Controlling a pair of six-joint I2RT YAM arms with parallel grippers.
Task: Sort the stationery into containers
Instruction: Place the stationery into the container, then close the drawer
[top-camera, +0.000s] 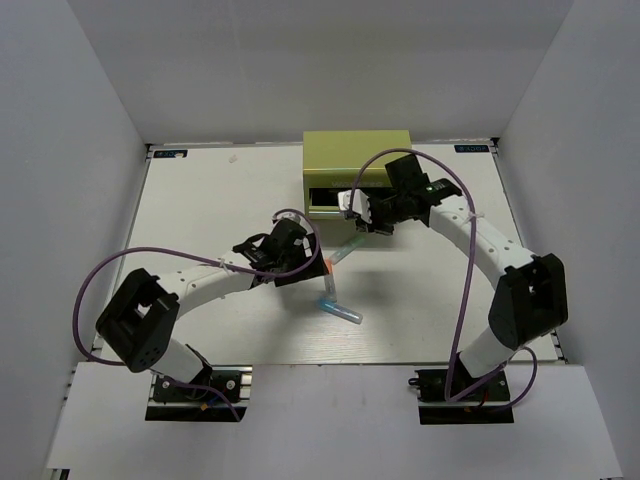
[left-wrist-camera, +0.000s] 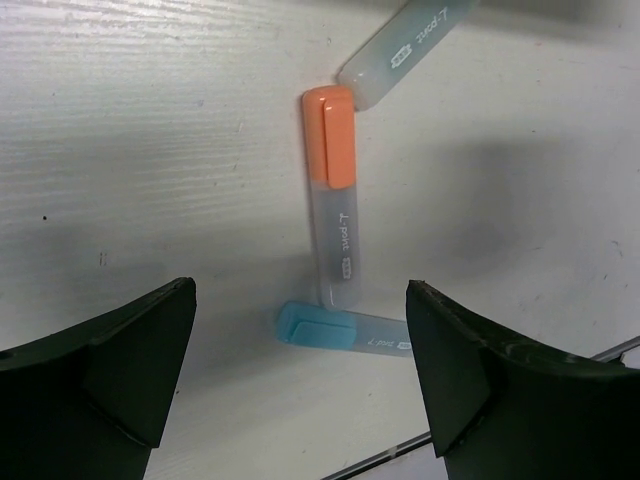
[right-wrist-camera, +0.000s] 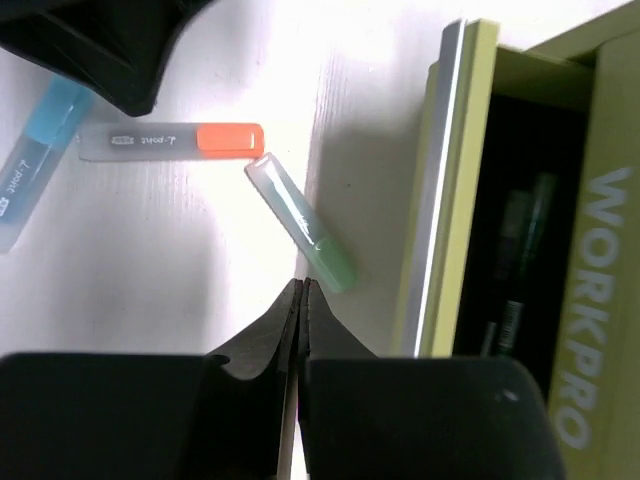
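Observation:
Three stubby highlighters lie on the white table in front of the lime-green toolbox (top-camera: 355, 155): a mint-green one (top-camera: 345, 250), an orange-capped one (top-camera: 328, 274) and a light-blue one (top-camera: 340, 312). My left gripper (top-camera: 300, 255) is open and hovers over them; in its wrist view the orange-capped (left-wrist-camera: 335, 190) and light-blue (left-wrist-camera: 335, 330) highlighters lie between the fingers, and the mint-green one (left-wrist-camera: 405, 45) lies beyond. My right gripper (top-camera: 365, 215) is shut and empty by the open drawer (top-camera: 325, 205), its tips (right-wrist-camera: 303, 287) just short of the mint-green highlighter (right-wrist-camera: 300, 225). Dark pens (right-wrist-camera: 515, 265) lie in the drawer.
The drawer front (right-wrist-camera: 455, 190) stands close to the right of my right fingers. A thin dark line, the table's front edge, runs near my left gripper's right finger (left-wrist-camera: 480, 430). White walls enclose the table on the left, right and back.

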